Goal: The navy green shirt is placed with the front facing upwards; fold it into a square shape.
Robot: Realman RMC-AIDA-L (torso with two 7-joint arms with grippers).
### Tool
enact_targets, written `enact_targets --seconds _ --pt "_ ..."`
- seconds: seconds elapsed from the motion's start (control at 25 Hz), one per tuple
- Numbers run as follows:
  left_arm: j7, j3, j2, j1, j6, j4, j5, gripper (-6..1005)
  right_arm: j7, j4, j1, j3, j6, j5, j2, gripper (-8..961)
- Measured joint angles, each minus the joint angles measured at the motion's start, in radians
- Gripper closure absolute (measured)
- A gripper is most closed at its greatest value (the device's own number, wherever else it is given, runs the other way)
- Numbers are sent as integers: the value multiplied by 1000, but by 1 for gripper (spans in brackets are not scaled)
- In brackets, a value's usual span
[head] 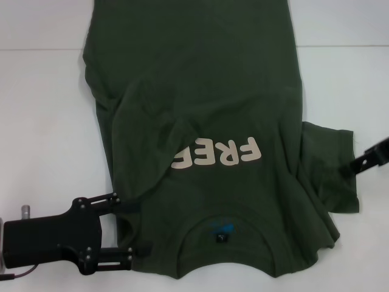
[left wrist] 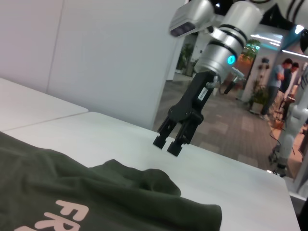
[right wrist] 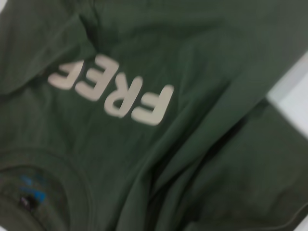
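Shirt (head: 206,121): lay front up on the white bench (head: 42,121), left sleeve folded over the letters.
Left tool (head: 124,231): open at the collar-side edge.
Right tool (left wrist: 169,142): open, above the bench, holding nothing.

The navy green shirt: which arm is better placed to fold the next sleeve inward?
Probably the right. The left sleeve already lies folded over the navy green shirt, while the right sleeve is spread out on the table, with the right gripper above it.
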Motion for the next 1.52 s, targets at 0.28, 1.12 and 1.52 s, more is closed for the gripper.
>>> enact_targets --seconds 0.28,1.12,1.52 --pt "12 0 3 -4 2 14 40 175 79 116 -6 -100 79 -14 -4 128" --pt "-1 -9 -1 2 -7 14 62 174 66 242 -21 -168 227 42 -2 265" --pt "-11 -16 -2 2 -9 12 54 175 47 237 -31 -179 218 70 -3 693"
